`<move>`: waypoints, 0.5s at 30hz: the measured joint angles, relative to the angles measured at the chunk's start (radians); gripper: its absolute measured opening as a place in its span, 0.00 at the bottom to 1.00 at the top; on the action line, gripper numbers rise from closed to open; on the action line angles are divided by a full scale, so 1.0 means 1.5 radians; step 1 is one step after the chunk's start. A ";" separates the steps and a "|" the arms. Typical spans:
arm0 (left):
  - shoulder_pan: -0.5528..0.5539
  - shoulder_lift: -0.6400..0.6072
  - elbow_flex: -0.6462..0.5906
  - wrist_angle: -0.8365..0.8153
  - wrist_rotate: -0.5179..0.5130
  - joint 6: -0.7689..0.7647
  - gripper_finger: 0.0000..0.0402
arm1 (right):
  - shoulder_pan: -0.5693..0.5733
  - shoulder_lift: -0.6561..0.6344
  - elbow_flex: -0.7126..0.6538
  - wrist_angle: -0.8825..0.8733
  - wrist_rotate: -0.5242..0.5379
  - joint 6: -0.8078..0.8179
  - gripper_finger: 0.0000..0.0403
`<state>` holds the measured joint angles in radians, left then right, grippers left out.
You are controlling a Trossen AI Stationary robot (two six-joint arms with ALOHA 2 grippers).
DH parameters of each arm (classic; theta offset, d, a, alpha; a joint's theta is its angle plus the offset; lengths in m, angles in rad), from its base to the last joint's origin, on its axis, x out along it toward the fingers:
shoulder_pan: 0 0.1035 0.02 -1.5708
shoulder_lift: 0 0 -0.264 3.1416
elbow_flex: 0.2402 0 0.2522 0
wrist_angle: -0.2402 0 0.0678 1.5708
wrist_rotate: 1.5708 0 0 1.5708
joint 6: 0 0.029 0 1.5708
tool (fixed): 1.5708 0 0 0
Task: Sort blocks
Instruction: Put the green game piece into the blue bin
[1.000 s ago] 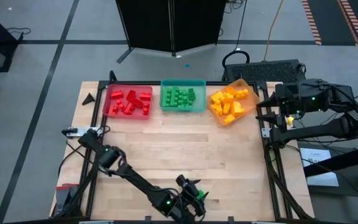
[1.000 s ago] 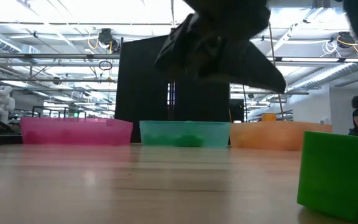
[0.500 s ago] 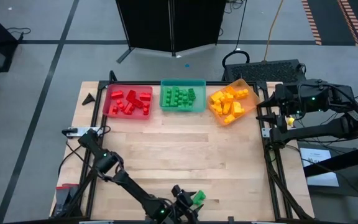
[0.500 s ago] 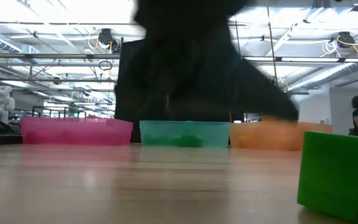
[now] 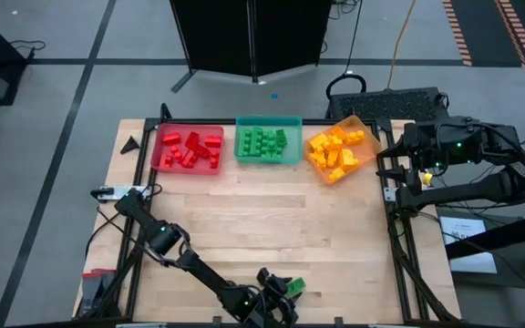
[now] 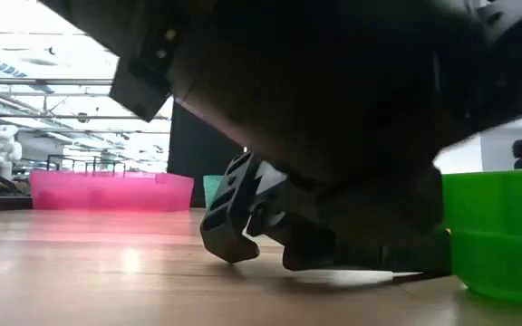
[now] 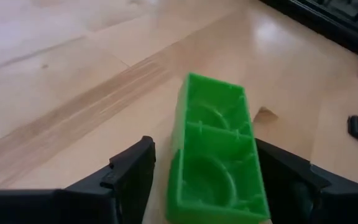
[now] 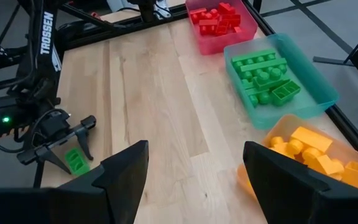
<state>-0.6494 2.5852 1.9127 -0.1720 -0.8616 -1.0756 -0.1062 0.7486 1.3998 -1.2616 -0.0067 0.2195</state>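
A green block (image 7: 216, 152) lies near the table's front edge (image 5: 294, 286) with its hollow underside up. My left gripper (image 7: 204, 180) is down at the table over it, open, with one finger on each long side of the block. In the low view the gripper (image 6: 333, 235) fills most of the picture, with the block (image 6: 501, 226) beside it. My right gripper (image 8: 194, 180) is open and holds nothing, raised beside the table's right edge (image 5: 417, 159). Red, green and yellow blocks lie in three trays at the far edge. My left gripper has one finger (image 7: 284, 177) close against the green block's long side (image 7: 253, 155); I cannot tell whether it touches. The other finger (image 7: 132, 174) stands a little apart from the opposite side. The fingers slant down from above and lie along the block, which rests on the table.
The red tray (image 5: 188, 150), the teal tray (image 5: 268, 143) and the orange tray (image 5: 338, 152) stand in a row along the far edge. Bare wood (image 5: 272, 219) lies between them and the left gripper. A black metal frame (image 5: 392, 210) borders the table.
My left gripper has come down to the table over the green block and has rolled a little about its own line. In the low view it now fills most of the picture.
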 joint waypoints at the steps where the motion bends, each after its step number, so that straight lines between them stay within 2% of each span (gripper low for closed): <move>1: 0.002 0.000 0.001 -0.009 0.007 -0.016 0.64 | 0.000 0.000 0.000 -0.001 0.000 0.000 0.64; 4: 0.007 0.000 0.001 -0.039 0.016 -0.054 0.62 | 0.000 0.000 0.000 -0.003 0.000 0.001 0.64; 6: 0.008 0.001 0.001 -0.046 0.015 -0.055 0.57 | 0.000 0.000 0.000 -0.003 0.000 0.001 0.64; 11: 0.013 0.002 -0.001 -0.058 0.018 -0.059 0.33 | 0.000 0.000 0.000 -0.003 0.001 0.000 0.64; 15: 0.013 0.001 -0.001 -0.061 0.020 -0.061 0.33 | 0.000 0.000 0.000 -0.003 0.001 0.000 0.64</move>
<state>-0.6296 2.5871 1.9118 -0.2642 -0.8318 -1.1671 -0.1063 0.7486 1.3998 -1.2663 -0.0055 0.2199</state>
